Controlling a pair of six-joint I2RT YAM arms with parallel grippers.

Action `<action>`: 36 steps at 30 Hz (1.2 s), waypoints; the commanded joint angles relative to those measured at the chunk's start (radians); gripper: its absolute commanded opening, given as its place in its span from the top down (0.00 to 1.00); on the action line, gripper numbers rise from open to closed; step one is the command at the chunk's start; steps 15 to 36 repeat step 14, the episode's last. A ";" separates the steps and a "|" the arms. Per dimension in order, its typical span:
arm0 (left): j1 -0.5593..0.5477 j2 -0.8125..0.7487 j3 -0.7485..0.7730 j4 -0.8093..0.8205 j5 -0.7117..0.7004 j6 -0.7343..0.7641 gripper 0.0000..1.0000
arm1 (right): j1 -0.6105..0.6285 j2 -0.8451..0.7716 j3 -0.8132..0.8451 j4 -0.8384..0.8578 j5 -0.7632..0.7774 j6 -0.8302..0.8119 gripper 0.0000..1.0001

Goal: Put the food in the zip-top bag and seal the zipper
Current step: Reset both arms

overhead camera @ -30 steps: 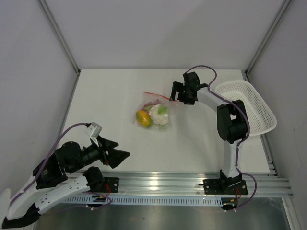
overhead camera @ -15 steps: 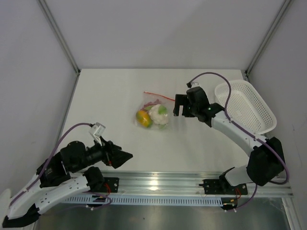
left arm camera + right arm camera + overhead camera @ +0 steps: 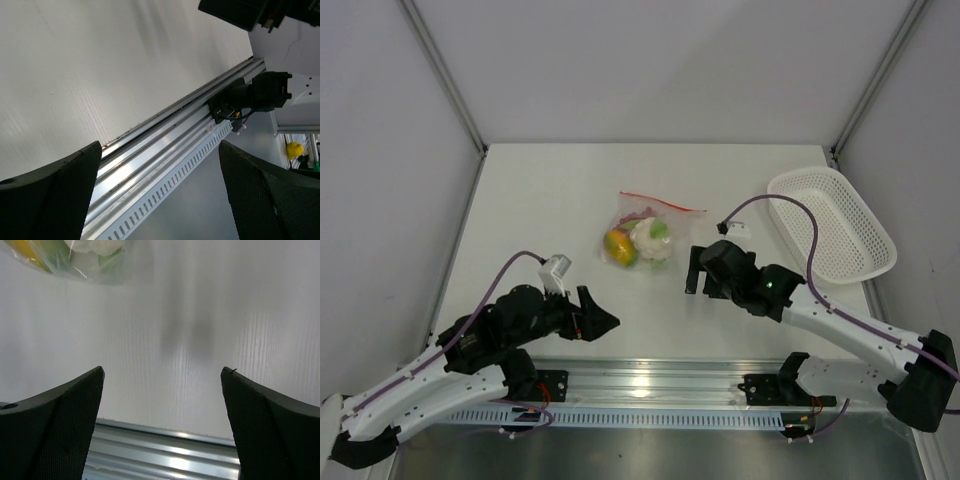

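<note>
Food (image 3: 638,243) packed inside the zip-top bag (image 3: 642,232), mid-worktop (image 3: 540,210), zipper (image 3: 663,203) along its far edge, right end effector (image 3: 692,270) just beside it, spread wide, empty, left end effector (image 3: 605,322) wide too, near the front rail (image 3: 650,378), basket (image 3: 830,222) far right

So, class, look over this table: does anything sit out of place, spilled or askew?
Only the white mesh basket: it juts past the right edge of the table. The food sits together inside the zip-top bag mid-table, and nothing looks spilled or damaged.
</note>
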 commanded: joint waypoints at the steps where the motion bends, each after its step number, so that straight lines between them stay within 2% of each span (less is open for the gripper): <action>1: 0.016 0.018 -0.016 0.137 -0.033 -0.074 0.01 | 0.060 -0.070 -0.023 -0.130 0.139 0.156 0.01; 4: 0.027 0.038 0.008 0.154 -0.028 -0.076 0.00 | 0.091 -0.130 -0.053 -0.190 0.144 0.214 0.01; 9: 0.047 0.053 0.030 0.148 -0.057 -0.045 0.01 | 0.111 -0.233 -0.099 -0.199 0.115 0.232 0.01; 14: 0.052 -0.022 -0.047 0.221 0.016 -0.030 0.00 | 0.148 -0.404 -0.151 -0.176 0.107 0.229 0.01; 36: 0.052 -0.022 -0.047 0.221 0.016 -0.030 0.00 | 0.148 -0.404 -0.151 -0.176 0.107 0.229 0.01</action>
